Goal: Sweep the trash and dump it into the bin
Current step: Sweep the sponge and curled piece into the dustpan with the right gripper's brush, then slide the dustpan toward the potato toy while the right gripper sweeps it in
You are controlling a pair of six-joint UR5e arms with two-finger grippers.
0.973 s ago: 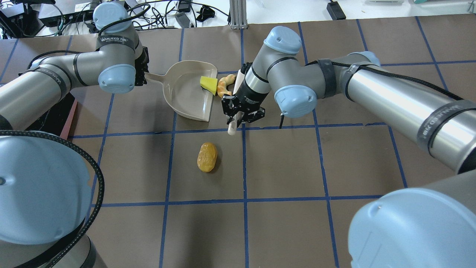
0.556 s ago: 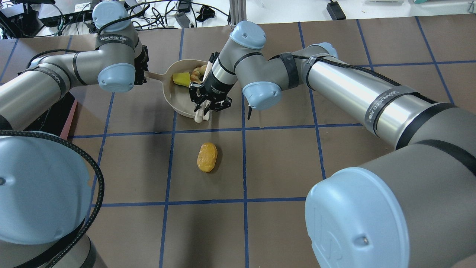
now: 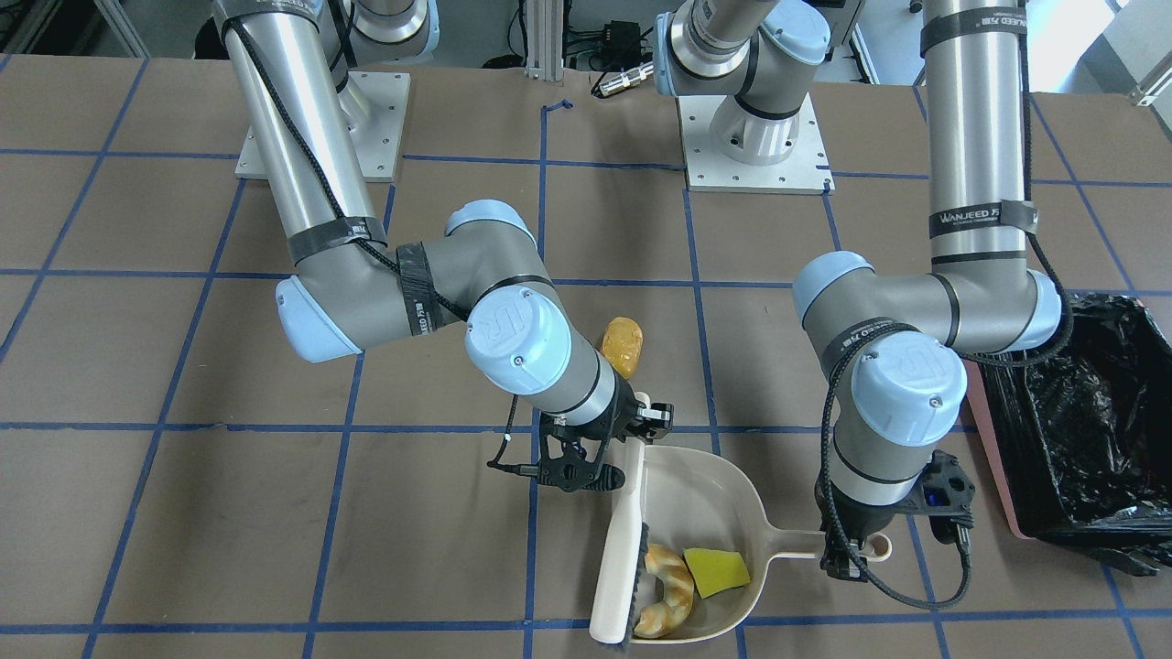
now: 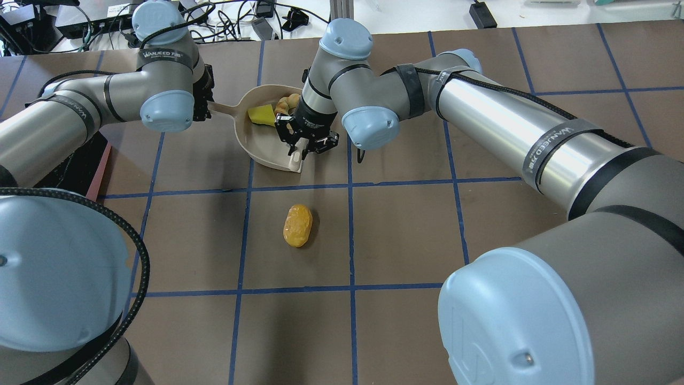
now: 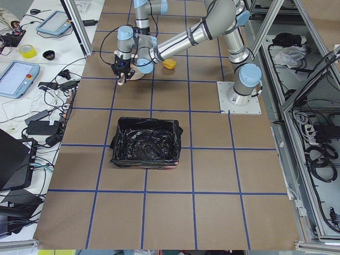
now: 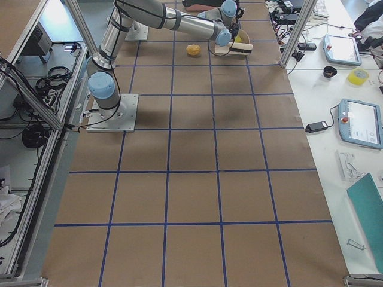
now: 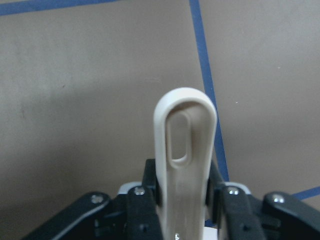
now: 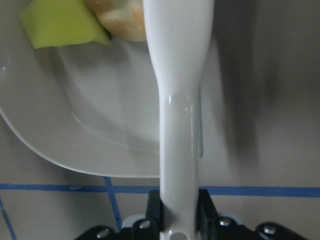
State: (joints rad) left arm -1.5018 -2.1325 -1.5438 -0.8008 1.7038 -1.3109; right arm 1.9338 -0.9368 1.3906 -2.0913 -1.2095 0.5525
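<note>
- Surface (image 4: 406,235): brown, marked into squares by blue tape lines.
- Left pincer (image 7: 184,186): closed tight on the dustpan's handle, one finger (image 7: 150,182) on each side of it, just behind the handle's slotted end.
- Dustpan (image 3: 696,494): beige, lay flat on the far part of the surface. Its handle pointed left toward the left arm and its open mouth faced right.
- Right pincer (image 8: 179,212): clamped on the white handle of the brush, with the handle running out forward between the fingers.
- Brush (image 3: 618,563): white-backed, lay along the dustpan's open mouth with its dark bristles turned into the pan.
- Croissant-like piece (image 3: 667,590): curved, tan and white, inside the dustpan at its far end and touching the bristles.
- Yellow-green wedge (image 3: 716,570): inside the dustpan just beside the croissant-like piece, on the handle side.
- Golden-brown lump (image 4: 297,225): oval, lay on the bare surface nearer the robot than the dustpan. It was apart from both the pan and the brush.
- Bin (image 5: 146,143): lined with crinkled black plastic, stood at the left of the surface, well apart from the dustpan. None of the three pieces showed in it.
</note>
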